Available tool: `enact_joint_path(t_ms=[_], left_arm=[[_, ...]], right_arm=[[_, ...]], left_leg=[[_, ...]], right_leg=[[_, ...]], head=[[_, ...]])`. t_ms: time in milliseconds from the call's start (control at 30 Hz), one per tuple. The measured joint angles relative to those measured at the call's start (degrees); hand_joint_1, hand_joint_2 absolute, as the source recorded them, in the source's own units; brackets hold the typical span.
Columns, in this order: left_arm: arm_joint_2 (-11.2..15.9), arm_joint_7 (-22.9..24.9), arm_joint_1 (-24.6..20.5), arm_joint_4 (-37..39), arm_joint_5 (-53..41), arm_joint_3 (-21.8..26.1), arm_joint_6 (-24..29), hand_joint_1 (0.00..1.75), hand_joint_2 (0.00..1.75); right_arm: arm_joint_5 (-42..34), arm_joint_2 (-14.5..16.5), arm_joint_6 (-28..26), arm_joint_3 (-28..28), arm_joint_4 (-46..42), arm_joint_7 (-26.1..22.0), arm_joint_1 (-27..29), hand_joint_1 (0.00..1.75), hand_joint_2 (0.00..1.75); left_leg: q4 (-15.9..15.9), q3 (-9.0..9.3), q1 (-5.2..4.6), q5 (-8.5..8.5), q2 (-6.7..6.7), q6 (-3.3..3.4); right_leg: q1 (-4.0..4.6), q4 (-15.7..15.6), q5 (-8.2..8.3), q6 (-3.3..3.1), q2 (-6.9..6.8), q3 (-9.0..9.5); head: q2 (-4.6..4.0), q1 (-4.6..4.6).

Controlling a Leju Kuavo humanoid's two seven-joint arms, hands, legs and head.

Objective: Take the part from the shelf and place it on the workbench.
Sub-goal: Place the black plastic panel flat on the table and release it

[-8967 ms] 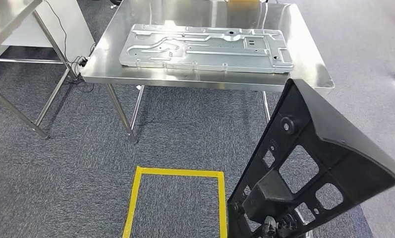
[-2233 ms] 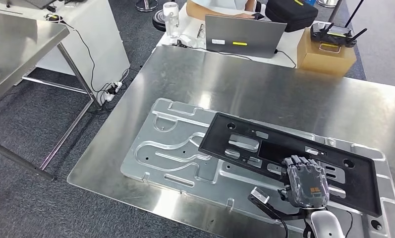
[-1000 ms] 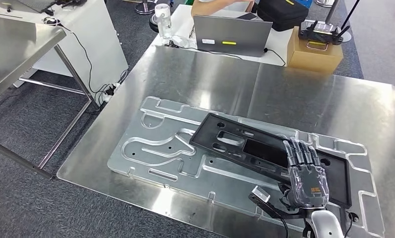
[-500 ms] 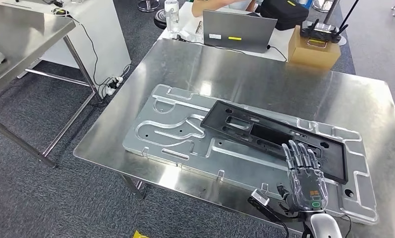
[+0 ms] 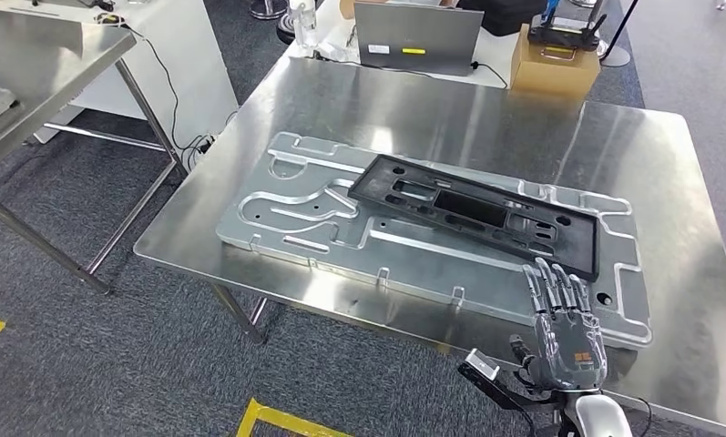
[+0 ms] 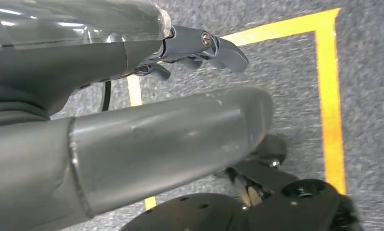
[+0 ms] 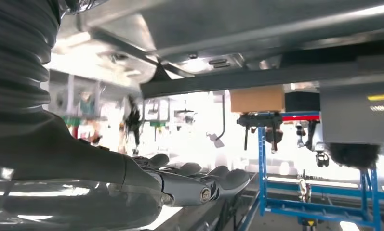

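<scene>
- Since the earlier frames, the right hand (image 5: pixel 564 319) has let go of the black part (image 5: pixel 475 214) and drawn back toward the robot; it now hangs over the near edge of the desk (image 5: pixel 414 109), clear of the part. The whole head view has also shifted, so the camera has moved.
- Right hand: holding nothing, fingers extended and slightly apart, pointing toward the far side of the desk. The right wrist view shows the same fingers (image 7: pixel 199 185) stretched out with nothing between them.
- Black part: lies flat on the silver metal plate (image 5: pixel 313 205), toward the plate's right half, long side running along the plate's length. Its near right corner is just beyond the right hand's fingertips, not touching them.
- Silver metal plate: rests flat on the desk, near the front edge.
- Left hand (image 6: pixel 132 120): seen close in the left wrist view, above grey carpet (image 6: pixel 286 57) with yellow tape lines (image 6: pixel 329 96). Thumb and darker fingers lie roughly alongside each other; no object is visible in them, and the hand is open.
- Beyond the desk: a laptop (image 5: pixel 418 36) and a cardboard box (image 5: pixel 555 59) on an adjoining white table.
</scene>
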Motion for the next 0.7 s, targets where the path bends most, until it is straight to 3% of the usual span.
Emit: enact_joint_path(t_ms=[33,67,100,167,233,267,300,367,400,500,533,567,600,667,700], left_arm=[[0.0,0.0,0.0,0.0,0.2,0.0,0.0,0.00,0.00],[0.0,-0.1,0.0,0.0,0.4,0.1,0.1,0.00,0.00],[0.0,-0.1,0.0,0.0,0.6,0.3,0.1,0.00,0.00],[0.0,-0.2,0.0,0.0,1.1,0.6,0.2,0.00,0.00],[0.0,-0.4,0.0,0.0,1.6,1.0,0.3,0.00,0.00],[0.0,-0.5,0.0,0.0,1.8,1.2,0.4,0.00,0.00],[0.0,-0.6,0.0,0.0,2.1,1.4,0.4,0.00,0.00],[0.0,-0.6,0.1,0.0,2.6,1.9,0.4,0.00,0.00],[-0.1,-0.6,0.2,0.0,2.8,2.1,0.4,0.00,0.00],[-0.1,-0.5,0.3,0.0,2.9,2.5,0.4,0.00,0.00],[-0.1,-0.5,0.3,0.0,2.9,2.6,0.4,0.00,0.00],[-0.1,-0.5,0.3,0.0,2.9,2.7,0.4,0.00,0.00],[-0.1,-0.5,0.3,0.0,3.0,2.8,0.4,0.00,0.00],[-0.1,-0.5,0.2,0.0,3.1,2.9,0.4,0.00,0.00],[-0.2,-0.5,0.2,0.0,3.4,3.1,0.5,0.00,0.00]], right_arm=[[-2.9,0.5,-0.5,0.0,-0.3,-1.2,0.5,0.00,0.00],[-7.1,1.2,-0.7,0.0,-0.9,-2.9,1.2,0.00,0.00],[-12.6,2.0,-0.4,0.1,-1.5,-5.1,2.0,0.00,0.00],[-26.2,3.8,1.8,0.4,-3.5,-10.8,3.8,0.00,0.00],[-39.0,5.6,4.9,1.2,-6.1,-16.3,6.0,0.00,0.00],[-43.8,6.5,6.3,1.7,-7.2,-18.5,7.1,0.00,0.00],[-47.2,7.3,7.6,2.2,-8.3,-20.1,8.3,0.00,0.00],[-51.0,8.3,9.2,3.1,-9.9,-22.5,10.6,0.00,0.00],[-51.9,8.7,9.7,3.4,-10.6,-23.2,11.7,0.00,0.00],[-52.8,9.4,10.1,4.0,-11.7,-24.2,13.8,0.00,0.00],[-52.9,9.5,10.2,4.1,-11.9,-24.4,14.2,0.00,0.00],[-53.0,9.6,10.2,4.2,-12.1,-24.5,14.5,0.00,0.00],[-53.1,9.7,10.2,4.2,-12.2,-24.6,14.8,0.00,0.00],[-52.8,9.9,10.1,4.2,-12.4,-24.6,15.0,0.00,0.00],[-52.2,10.0,10.0,4.3,-12.6,-24.4,15.1,0.00,0.00]], left_leg=[[2.9,-0.19,0.02,-1.02,0.00,-0.13],[4.3,0.36,0.02,-0.64,0.00,-0.15],[3.7,1.79,0.00,0.79,-0.01,-0.05],[-2.5,7.29,-0.08,3.34,-0.11,0.52],[-10.8,13.05,-0.34,2.76,-0.27,1.16],[-13.5,14.64,-0.51,2.11,-0.32,1.46],[-14.6,15.05,-0.70,1.98,-0.32,1.75],[-15.1,14.37,-0.51,3.09,-0.12,2.58],[-15.3,13.82,-0.39,3.84,0.03,3.09],[-15.2,11.23,-0.44,5.93,0.46,3.98],[-15.0,10.26,-0.53,6.58,0.55,3.99],[-14.7,9.26,-0.60,7.20,0.64,3.96],[-14.4,8.19,-0.64,7.77,0.70,3.87],[-13.3,6.17,-0.64,8.65,0.66,3.57],[-12.8,5.33,-0.68,9.00,0.51,3.31]], right_leg=[[0.10,0.1,0.61,0.01,-0.05,-0.87],[0.18,0.3,1.20,0.04,-0.10,-1.80],[0.25,0.5,1.74,0.11,-0.14,-2.70],[0.35,1.0,2.67,0.34,-0.18,-4.21],[0.49,1.3,3.50,0.80,-0.23,-4.95],[0.50,1.3,3.98,1.13,-0.29,-5.06],[0.49,1.1,4.51,1.49,-0.34,-5.05],[0.41,1.0,4.56,2.18,-0.23,-5.24],[0.37,1.9,3.04,2.42,-0.07,-5.61],[0.18,10.3,-5.64,2.87,0.26,-7.62],[0.15,13.7,-7.15,2.99,0.27,-8.00],[0.15,15.9,-7.12,3.06,0.27,-7.84],[0.15,16.5,-5.79,3.06,0.27,-6.87],[0.19,12.0,-2.56,2.75,0.49,-2.15],[0.30,7.7,-2.45,2.45,0.88,1.13]], head=[[0.00,0.00],[0.00,0.00],[0.00,0.00],[0.00,-0.01],[0.00,0.00],[0.00,0.00],[0.00,0.01],[0.00,0.02],[0.00,0.03],[0.00,0.03],[0.00,0.03],[0.00,0.03],[0.00,0.03],[0.00,0.03],[0.00,0.03]])
